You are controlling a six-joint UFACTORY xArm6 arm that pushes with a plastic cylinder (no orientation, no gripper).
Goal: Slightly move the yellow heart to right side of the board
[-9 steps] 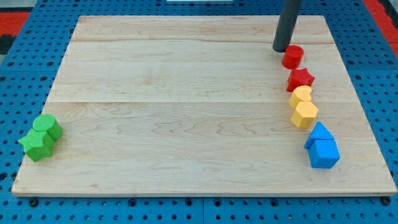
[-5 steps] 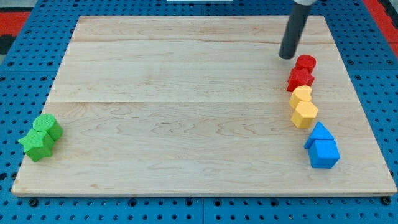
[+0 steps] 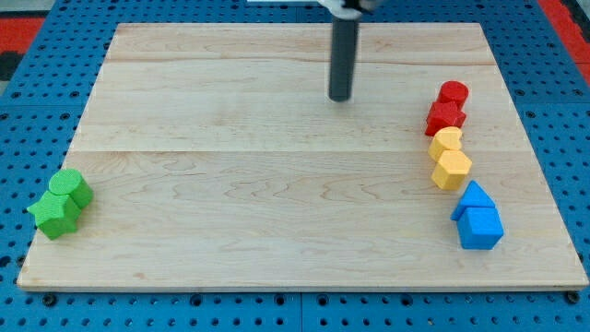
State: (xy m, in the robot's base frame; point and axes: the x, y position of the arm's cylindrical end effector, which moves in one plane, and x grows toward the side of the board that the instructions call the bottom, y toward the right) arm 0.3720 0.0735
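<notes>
The yellow heart (image 3: 447,140) lies near the board's right edge, touching a yellow hexagon (image 3: 452,170) just below it. A red star (image 3: 444,117) sits directly above the heart, with a red cylinder (image 3: 454,93) above that. My tip (image 3: 340,97) rests on the board in the upper middle, well to the left of the red blocks and up-left of the heart, touching no block.
Two blue blocks (image 3: 477,217) lie below the yellow hexagon at the lower right. A green cylinder (image 3: 71,186) and a green star (image 3: 53,214) sit at the lower left. The wooden board (image 3: 277,184) lies on a blue pegboard.
The red cylinder was pushed down-right against the red star. My tip then moved away to the left, from beside the cylinder to the board's upper middle.
</notes>
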